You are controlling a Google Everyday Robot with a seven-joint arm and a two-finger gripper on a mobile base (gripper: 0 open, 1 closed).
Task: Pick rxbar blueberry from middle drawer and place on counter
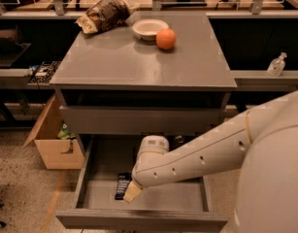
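1. Overall: dim, with a warm brownish cast.
2. Counter (139, 64): the brightest surface, with a soft sheen from light overhead; small soft shadows under the orange (166, 39) and bowl (149, 29).
3. Recess beneath the counter: deep shadow.
4. Middle drawer (139, 221): murky floor, shaded by the arm (202, 152).
5. Gripper (131, 192): pale, low inside the drawer, just beside the dark rxbar blueberry (122, 185).

Orange (166, 39), bowl (149, 29), snack bag (104, 14)

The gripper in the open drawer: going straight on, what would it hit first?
Probably the rxbar blueberry: the gripper points down-left in the middle drawer, its tip beside the bar. Depth is unclear; it could meet the drawer floor instead.
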